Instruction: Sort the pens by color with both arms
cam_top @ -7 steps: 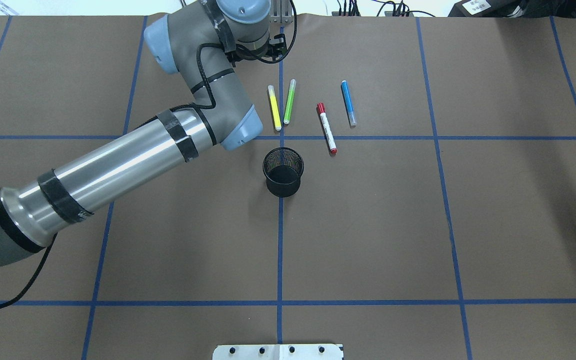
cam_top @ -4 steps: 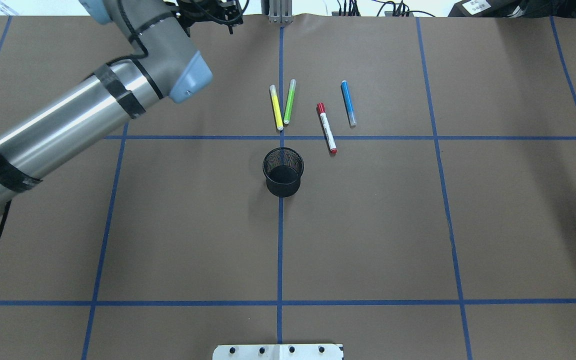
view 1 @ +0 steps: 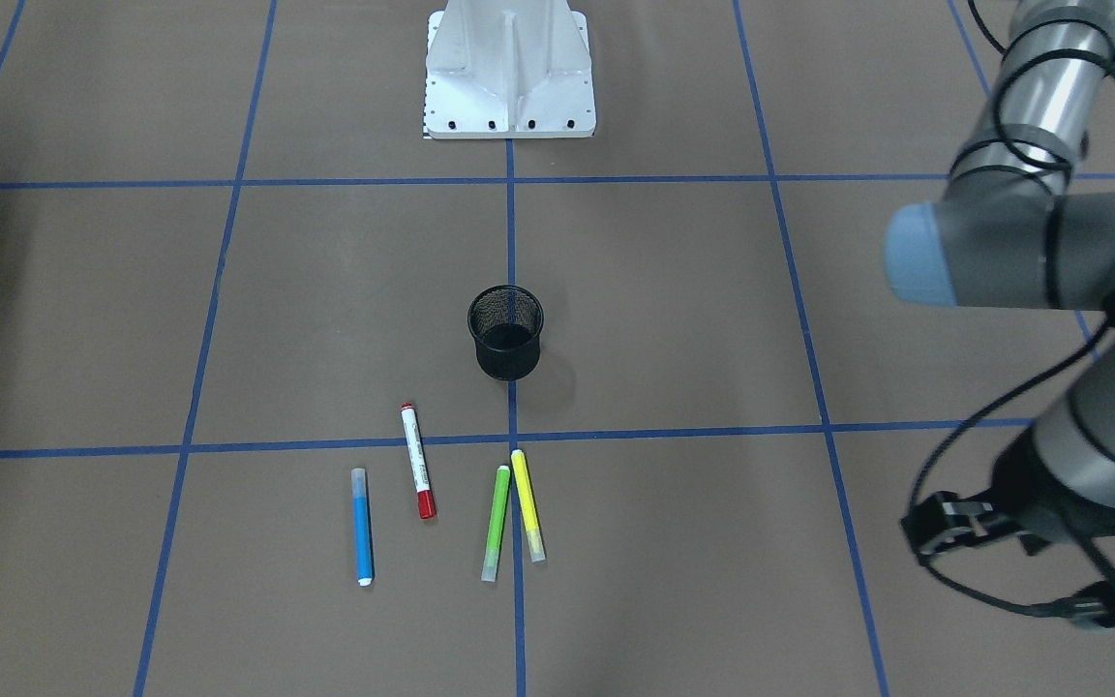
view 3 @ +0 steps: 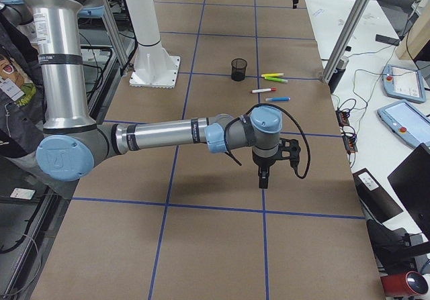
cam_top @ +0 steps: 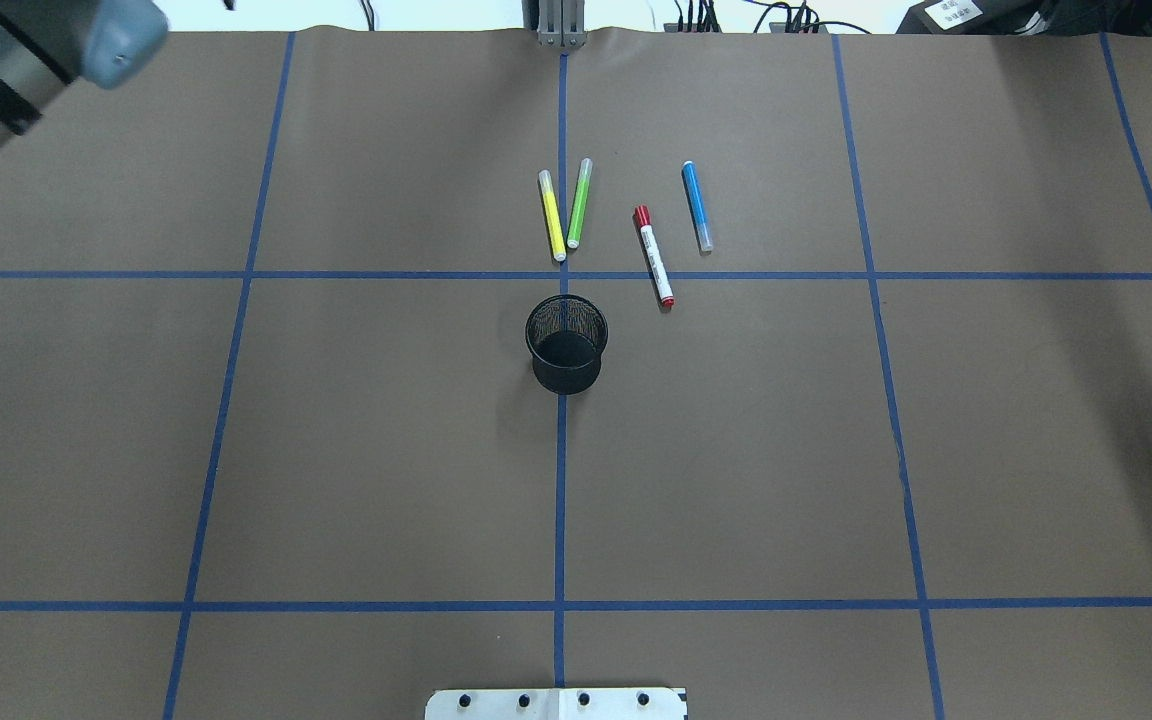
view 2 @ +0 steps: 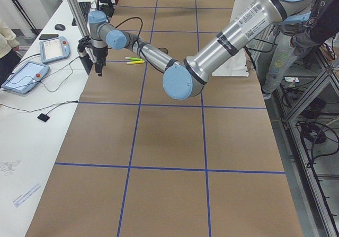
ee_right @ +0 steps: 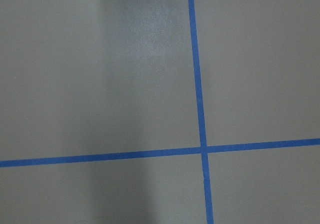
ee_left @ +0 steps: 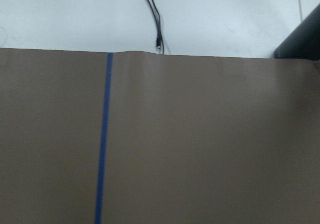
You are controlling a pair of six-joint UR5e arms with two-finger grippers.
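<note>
Four pens lie side by side beyond the black mesh cup [cam_top: 566, 343]: yellow [cam_top: 550, 215], green [cam_top: 579, 203], white with red ends [cam_top: 654, 256] and blue [cam_top: 697, 206]. In the front-facing view they are the blue [view 1: 361, 526], red-ended [view 1: 417, 461], green [view 1: 496, 523] and yellow [view 1: 527, 504] pens. My left gripper [view 2: 98, 70] points down at the table's far left edge, well away from the pens. My right gripper [view 3: 263, 181] hangs over bare table on the right. I cannot tell whether either is open or shut. Neither wrist view shows fingers or pens.
The left arm's forearm [cam_top: 26, 50] shows in the overhead view's top left corner. The white robot base [view 1: 509, 73] stands on the near side. A white bench with tablets [view 2: 24, 78] and an aluminium post [view 3: 349, 35] lie beyond the far edge.
My left arm has swung from over the yellow and green pens to the far left, almost out of the overhead view. The pens and cup have not moved.
</note>
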